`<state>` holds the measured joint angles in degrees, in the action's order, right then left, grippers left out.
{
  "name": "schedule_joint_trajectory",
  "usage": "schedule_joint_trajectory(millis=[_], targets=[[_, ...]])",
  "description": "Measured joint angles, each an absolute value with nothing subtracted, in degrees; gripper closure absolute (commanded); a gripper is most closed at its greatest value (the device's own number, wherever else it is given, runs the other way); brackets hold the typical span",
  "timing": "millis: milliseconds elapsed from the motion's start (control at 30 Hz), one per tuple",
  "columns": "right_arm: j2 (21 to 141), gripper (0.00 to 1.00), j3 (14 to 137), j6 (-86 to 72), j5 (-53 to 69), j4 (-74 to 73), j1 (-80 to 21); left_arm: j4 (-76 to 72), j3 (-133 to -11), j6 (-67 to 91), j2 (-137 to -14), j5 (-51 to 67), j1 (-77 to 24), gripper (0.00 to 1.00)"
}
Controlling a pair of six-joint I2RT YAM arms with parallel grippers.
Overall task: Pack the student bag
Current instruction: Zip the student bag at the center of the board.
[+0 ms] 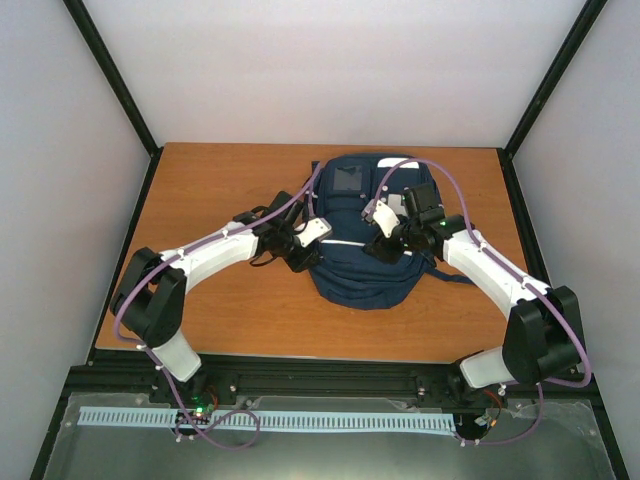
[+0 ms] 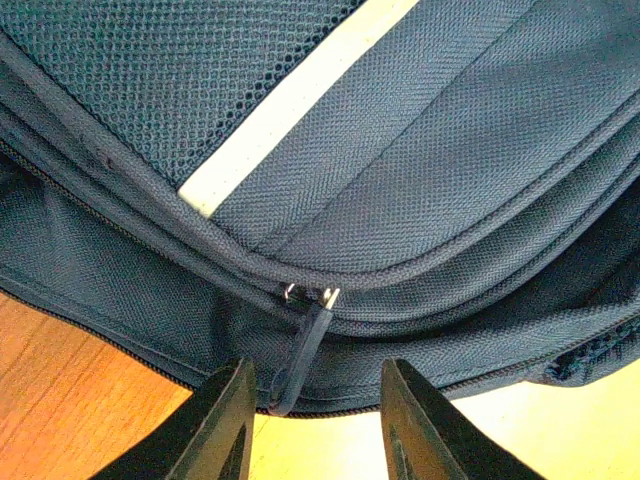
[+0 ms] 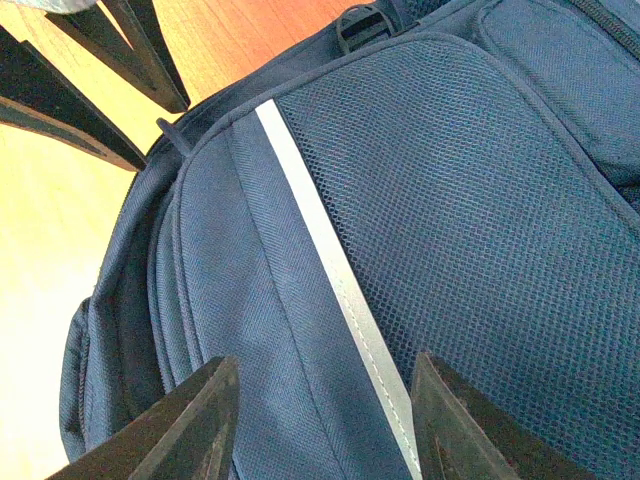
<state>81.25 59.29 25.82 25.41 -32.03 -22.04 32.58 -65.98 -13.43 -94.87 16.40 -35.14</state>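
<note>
The student bag (image 1: 362, 282) lies on the table (image 1: 220, 190), right of centre.

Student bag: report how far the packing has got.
Done: nothing I can confirm. The student bag lies on the table, its contents hidden. In hand: the left gripper is open astride the zipper pull, not clamped on it. The right gripper hovers open over the reflective stripe. Left: probably gripping the pull and running the zip.
</note>
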Motion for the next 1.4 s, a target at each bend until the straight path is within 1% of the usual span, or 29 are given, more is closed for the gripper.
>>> schedule_joint_trajectory(millis=[233,367,500,567,700,833,900,1167,1267,1400], targets=[[81.34,0.52,59.29,25.82,25.78,-32.03,-22.04,32.23,-65.95,-13.74,-95.15,16.36,-35.14,0.68],[81.62,0.52,59.29,25.82,25.89,-32.05,-22.04,31.88,-65.95,-13.8,-95.2,16.12,-35.16,0.72],[81.73,0.52,59.29,25.82,25.93,-32.08,-22.04,31.46,-65.93,-13.78,-95.77,15.97,-35.4,0.71],[81.76,0.52,59.29,25.82,25.93,-32.08,-22.04,31.14,-65.76,-13.78,-96.31,15.35,-35.77,0.72],[81.76,0.52,59.29,25.82,25.93,-32.08,-22.04,30.87,-65.3,-13.82,-97.14,14.13,-36.64,0.81],[81.76,0.52,59.29,25.82,25.89,-32.1,-22.04,30.83,-65.28,-13.96,-97.21,13.45,-37.15,0.95],[81.8,0.52,59.29,25.82,25.78,-32.08,-22.04,30.92,-65.28,-13.61,-97.21,13.32,-37.19,0.99],[84.01,0.53,59.29,25.82,24.6,-32.12,-21.98,31.53,-64.95,-7.92,-95.88,16.64,-38.39,0.99],[85.47,0.54,59.29,25.82,24.38,-32.12,-21.93,29.28,-62.87,-4.93,-93.78,18.63,-40.32,0.99],[87.72,0.58,59.31,25.78,24.36,-32.23,-21.89,24.1,-59.66,-0.03,-92.07,22.28,-42.5,0.99]])
